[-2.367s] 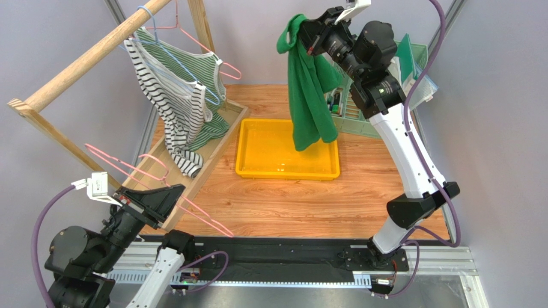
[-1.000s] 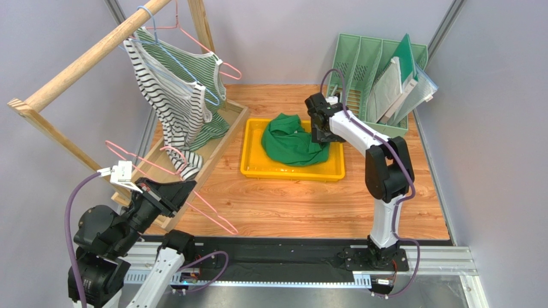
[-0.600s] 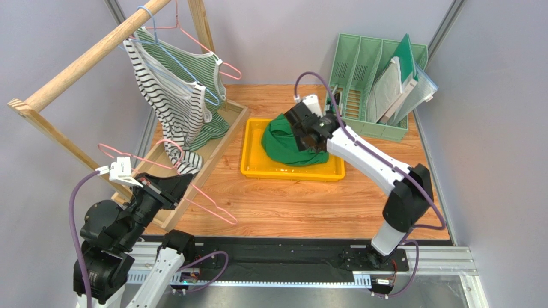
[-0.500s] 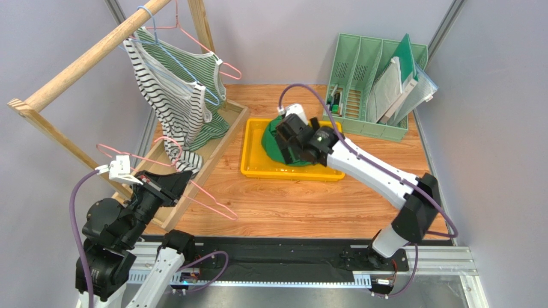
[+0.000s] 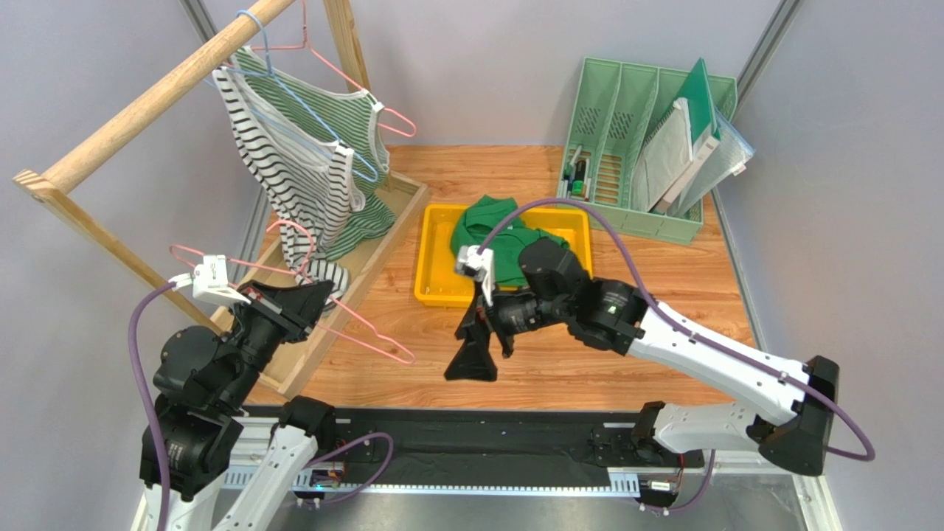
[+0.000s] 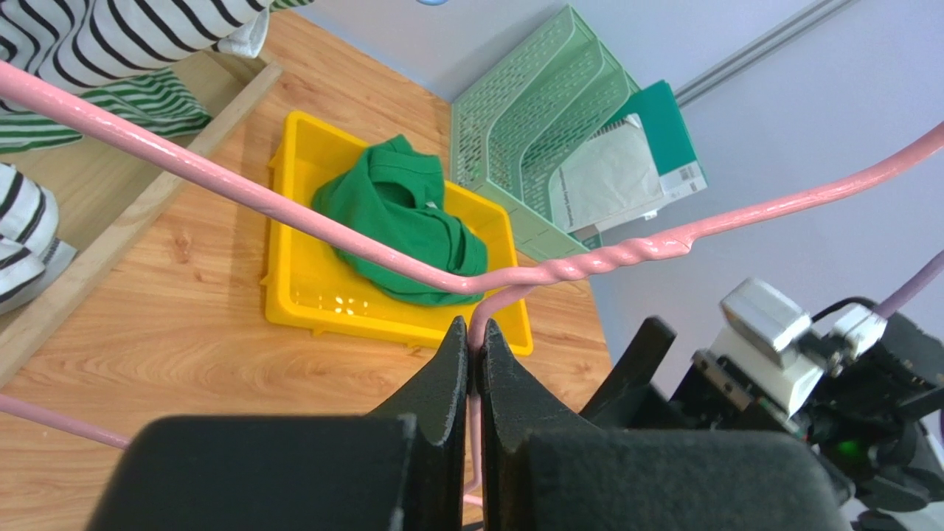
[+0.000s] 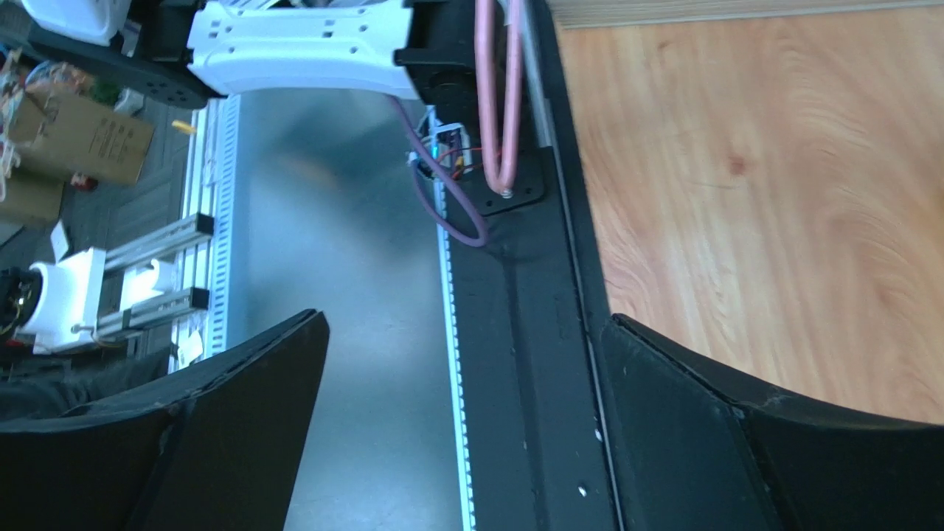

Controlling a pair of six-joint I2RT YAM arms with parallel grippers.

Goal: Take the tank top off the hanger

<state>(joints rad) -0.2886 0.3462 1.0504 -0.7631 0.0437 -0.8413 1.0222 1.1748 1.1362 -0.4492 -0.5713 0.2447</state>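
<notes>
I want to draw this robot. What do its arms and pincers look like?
Left arm and right arm: white tubes, black joints, a looping purple cable each. Left pincer and right pincer: black wedge-shaped fingers, a white box behind.

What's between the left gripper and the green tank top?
Left wrist view: the pink hanger, clamped in the left gripper, crosses in front. Beyond it is the yellow tray, its near wall first, then the tank top.
</notes>
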